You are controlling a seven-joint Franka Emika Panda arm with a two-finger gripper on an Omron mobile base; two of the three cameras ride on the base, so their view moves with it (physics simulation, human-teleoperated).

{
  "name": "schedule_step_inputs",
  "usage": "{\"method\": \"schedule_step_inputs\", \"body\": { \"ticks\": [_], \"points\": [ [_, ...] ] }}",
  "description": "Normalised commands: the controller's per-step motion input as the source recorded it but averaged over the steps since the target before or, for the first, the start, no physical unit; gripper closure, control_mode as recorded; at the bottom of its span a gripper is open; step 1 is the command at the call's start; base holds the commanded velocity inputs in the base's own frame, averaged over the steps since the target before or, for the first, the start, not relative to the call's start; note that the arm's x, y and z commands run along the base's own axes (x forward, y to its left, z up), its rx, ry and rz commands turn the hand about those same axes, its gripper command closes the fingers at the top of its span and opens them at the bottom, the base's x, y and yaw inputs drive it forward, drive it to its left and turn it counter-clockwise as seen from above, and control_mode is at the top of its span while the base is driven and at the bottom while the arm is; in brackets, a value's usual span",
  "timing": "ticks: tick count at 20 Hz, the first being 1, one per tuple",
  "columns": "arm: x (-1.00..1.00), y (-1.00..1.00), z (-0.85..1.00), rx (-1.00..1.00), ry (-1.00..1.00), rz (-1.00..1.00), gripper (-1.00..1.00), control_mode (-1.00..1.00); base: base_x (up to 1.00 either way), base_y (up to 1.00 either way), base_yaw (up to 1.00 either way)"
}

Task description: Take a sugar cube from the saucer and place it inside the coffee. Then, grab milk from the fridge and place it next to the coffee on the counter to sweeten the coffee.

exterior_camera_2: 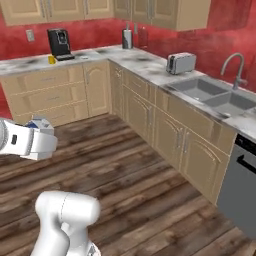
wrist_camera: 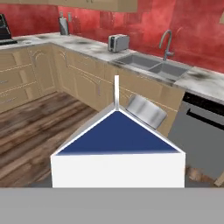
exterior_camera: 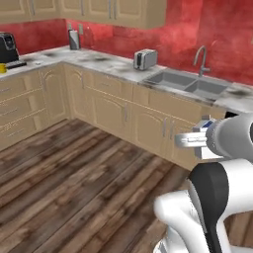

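Observation:
The milk (wrist_camera: 117,151), a white carton with a dark blue gable top, sits right in front of the hand camera and hides the fingertips. My gripper (exterior_camera: 200,136) is shut on it, carried in the air above the wooden floor, and the carton's blue edge (exterior_camera_2: 34,124) peeks out at the hand. The coffee (exterior_camera: 2,68), a small yellow mug (exterior_camera_2: 51,60), stands far off on the marble counter (exterior_camera: 99,62) beside the black coffee machine (exterior_camera_2: 59,42). The fridge, the saucer and the sugar cube are out of view.
An L-shaped run of tan cabinets carries a toaster (exterior_camera: 145,59), a double sink (exterior_camera: 190,81) with a tap, and a paper towel holder (exterior_camera_2: 127,37) in the corner. A grey dishwasher (exterior_camera_2: 240,185) closes the right end. Open wooden floor (exterior_camera: 74,168) lies between me and the cabinets.

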Motion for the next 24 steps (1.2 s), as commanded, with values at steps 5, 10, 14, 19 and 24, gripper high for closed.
{"method": "schedule_step_inputs", "body": {
  "ticks": [5, 10, 14, 19, 24],
  "points": [
    [0.0, 0.0, 0.0, 0.0, 0.0, 0.0, 1.0, 1.0, 1.0, 0.91, 0.05],
    [0.0, 0.0, 0.0, 0.0, 0.0, 0.0, 1.0, 1.0, 1.0, 0.74, 0.08],
    [0.0, 0.0, 0.0, 0.0, 0.0, 0.0, 1.0, 1.0, 1.0, 0.1, 0.24],
    [0.0, 0.0, 0.0, 0.0, 0.0, 0.0, 1.0, 1.0, 1.0, -0.06, 0.37],
    [0.0, 0.0, 0.0, 0.0, 0.0, 0.0, 1.0, 1.0, 1.0, -0.09, 0.35]
  ]
}}
